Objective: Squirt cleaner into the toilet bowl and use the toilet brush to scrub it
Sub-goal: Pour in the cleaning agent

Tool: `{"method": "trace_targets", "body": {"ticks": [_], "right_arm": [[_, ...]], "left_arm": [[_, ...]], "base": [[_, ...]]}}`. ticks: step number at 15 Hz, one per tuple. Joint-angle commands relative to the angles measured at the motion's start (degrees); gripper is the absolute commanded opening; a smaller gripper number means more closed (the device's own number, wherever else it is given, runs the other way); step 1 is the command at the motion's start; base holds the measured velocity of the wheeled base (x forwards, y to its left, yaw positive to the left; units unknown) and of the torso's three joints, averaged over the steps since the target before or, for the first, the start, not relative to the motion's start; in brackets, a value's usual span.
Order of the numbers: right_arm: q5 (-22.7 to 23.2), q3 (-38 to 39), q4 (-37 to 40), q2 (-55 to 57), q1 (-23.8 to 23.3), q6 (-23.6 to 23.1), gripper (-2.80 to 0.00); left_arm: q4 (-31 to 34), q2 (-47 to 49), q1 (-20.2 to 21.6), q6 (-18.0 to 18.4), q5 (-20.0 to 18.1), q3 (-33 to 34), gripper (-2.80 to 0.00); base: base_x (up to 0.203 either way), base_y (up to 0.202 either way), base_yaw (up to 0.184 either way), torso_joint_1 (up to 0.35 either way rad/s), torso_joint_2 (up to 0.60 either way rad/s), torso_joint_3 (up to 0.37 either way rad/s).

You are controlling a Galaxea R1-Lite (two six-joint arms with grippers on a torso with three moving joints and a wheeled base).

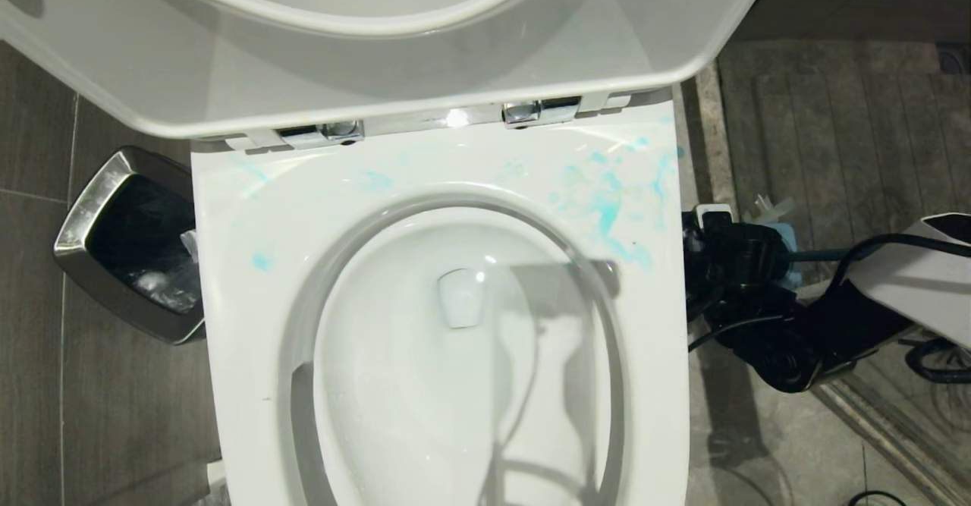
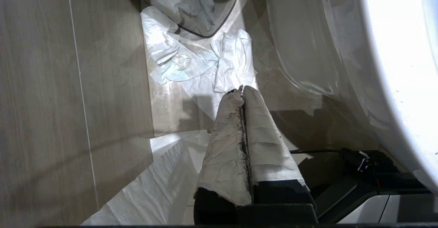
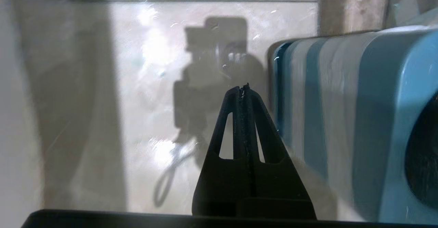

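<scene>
Right tool (image 3: 243, 88) closed, empty, beside blue holder (image 3: 342, 118); left tool (image 2: 242, 90) closed, seemingly parked.

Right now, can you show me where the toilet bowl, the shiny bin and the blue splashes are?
toilet bowl (image 1: 425, 385): head view, white inner wall below the nozzle.
shiny bin (image 1: 95, 202): head view, its steel rim.
blue splashes (image 1: 607, 214): head view, biggest teal smear on the seat's right side.
</scene>
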State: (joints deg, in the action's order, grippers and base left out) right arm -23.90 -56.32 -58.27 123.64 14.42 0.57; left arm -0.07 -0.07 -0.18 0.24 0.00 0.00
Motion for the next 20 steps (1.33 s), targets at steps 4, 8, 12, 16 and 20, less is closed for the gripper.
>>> {"method": "trace_targets", "body": {"ticks": [4,8,12,16,20], "right_arm": [[0.2,-10.3,-0.4,3.1,-3.0,-0.1,-2.8],[0.4,-18.0,-0.4,5.9,-3.1,0.0,-2.8],[0.5,-24.6,-0.4,8.8,-2.7,0.0,-2.8],[0.3,-33.0,-0.4,12.9,-1.7,0.0,-2.8],[0.2,-39.1,-0.4,15.8,-0.1,-0.1,-2.8]], "left_arm": [[0.0,0.1,0.0,0.0,0.0,0.0,-2.8],[0.0,0.1,0.0,0.0,0.0,0.0,-2.8],[0.0,0.1,0.0,0.0,0.0,0.0,-2.8],[0.0,0.1,0.0,0.0,0.0,0.0,-2.8],[0.0,0.1,0.0,0.0,0.0,0.0,-2.8]], "base": [[0.0,0.0,0.0,0.0,0.0,0.0],[0.0,0.0,0.0,0.0,0.0,0.0],[0.0,0.0,0.0,0.0,0.0,0.0],[0.0,0.0,0.0,0.0,0.0,0.0],[0.0,0.0,0.0,0.0,0.0,0.0]]}}
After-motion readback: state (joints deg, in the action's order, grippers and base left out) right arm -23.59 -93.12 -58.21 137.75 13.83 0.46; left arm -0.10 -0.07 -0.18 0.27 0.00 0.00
